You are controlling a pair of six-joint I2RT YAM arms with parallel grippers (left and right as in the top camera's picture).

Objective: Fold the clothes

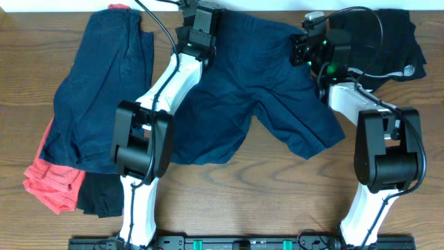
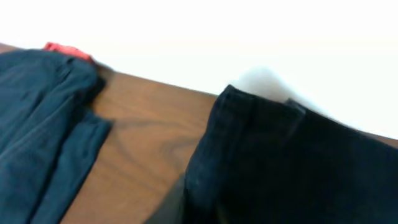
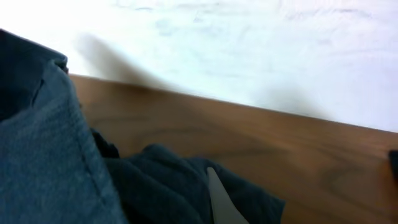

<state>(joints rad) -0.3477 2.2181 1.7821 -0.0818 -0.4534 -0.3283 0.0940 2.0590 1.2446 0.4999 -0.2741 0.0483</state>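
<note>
Navy shorts (image 1: 257,90) lie spread in the middle of the table, waistband at the far edge and both legs toward me. My left gripper (image 1: 199,24) is at the waistband's left corner. In the left wrist view the dark shorts (image 2: 292,162) rise up and cover the fingers, but it is slightly open. My right gripper (image 1: 309,33) is at the right corner. One pale finger (image 3: 217,199) shows with shorts fabric (image 3: 161,186) bunched around it, shut on it.
At the left lies another navy garment (image 1: 104,90) over a coral-red one (image 1: 52,184) and a black one (image 1: 100,198). It also shows in the left wrist view (image 2: 43,124). A black garment (image 1: 388,42) lies at the far right. The table's far edge (image 3: 249,109) is close.
</note>
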